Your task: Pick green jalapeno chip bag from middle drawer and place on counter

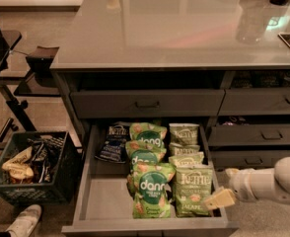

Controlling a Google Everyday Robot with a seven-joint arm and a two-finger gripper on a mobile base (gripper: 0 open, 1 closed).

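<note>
Green jalapeno chip bag (193,190) first: it stands at the front right of the open middle drawer (103,204), immediately left of the gripper (220,199). The gripper's tan tip sits at the bag's right edge, low over the drawer's right wall. I cannot tell from here whether it touches the bag, but the gripper is wide open. It holds nothing that I can see. The white arm (268,184) reaches in from the right.

Left of the jalapeno bag, on the far side from the gripper, a brighter green dang bag (152,190) leans right against it. That is the main hazard, I'd say: a careless pinch could catch both. The sound approach looks to be to take the crinkly top edge from the gripper's own side, close gently on that single bag, then lift straight up before swinging away, so the drawer wall and the neighbours are cleared.

Beyond the gripper, further into the drawer, more pale Kettle bags (184,133) stack in the same row, more dang bags sit beside them, and a dark blue Kettle bag (113,143) lies far left at the back. Above and beyond is a shut drawer with a small handle (147,103). Over it spreads the glossy grey tabletop (174,31), with bare surface well above the gripper where the bag should land.
</note>
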